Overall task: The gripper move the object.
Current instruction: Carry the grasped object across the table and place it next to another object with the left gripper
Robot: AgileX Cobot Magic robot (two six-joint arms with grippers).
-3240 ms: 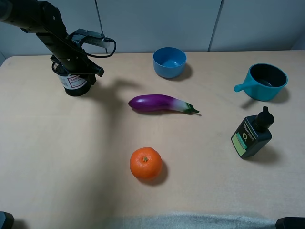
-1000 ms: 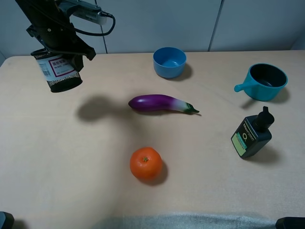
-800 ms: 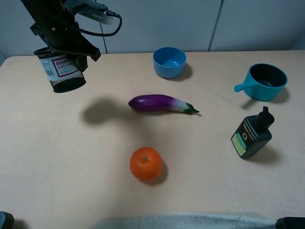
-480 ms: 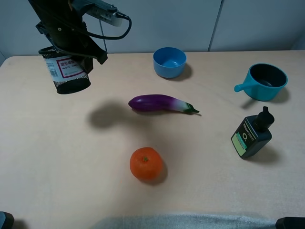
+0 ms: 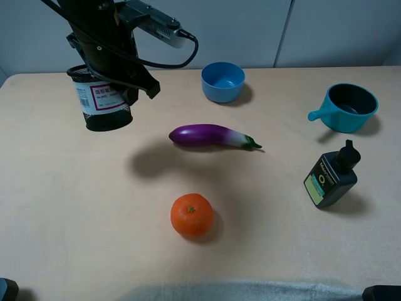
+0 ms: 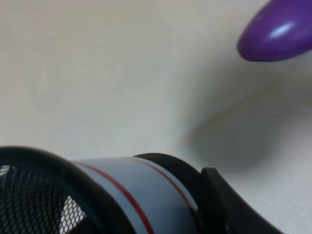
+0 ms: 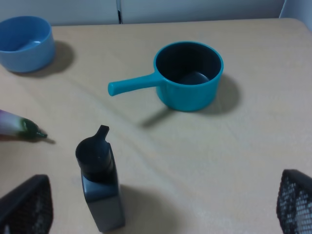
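Note:
The black wire-mesh cup (image 5: pixel 103 108) with a white, pink-bordered label hangs in the air over the table's back left, held upright. My left gripper (image 5: pixel 119 86), a bulky black housing with a looping cable, is shut on the cup's rim. The cup's shadow falls on the table just left of the eggplant. In the left wrist view the cup (image 6: pixel 112 195) fills the lower part, with one black finger (image 6: pixel 222 202) against its outer wall. My right gripper (image 7: pixel 161 200) is open and empty, high over the table near the black bottle.
A purple eggplant (image 5: pixel 213 135) lies mid-table, with an orange (image 5: pixel 192 214) in front of it. A blue bowl (image 5: pixel 223 81) stands at the back. A teal handled cup (image 5: pixel 348 108) and a black bottle (image 5: pixel 331 177) stand at the right.
My left gripper lifted the mesh cup off the table at the back left. Over the last second it carried the cup to the right, towards the eggplant.

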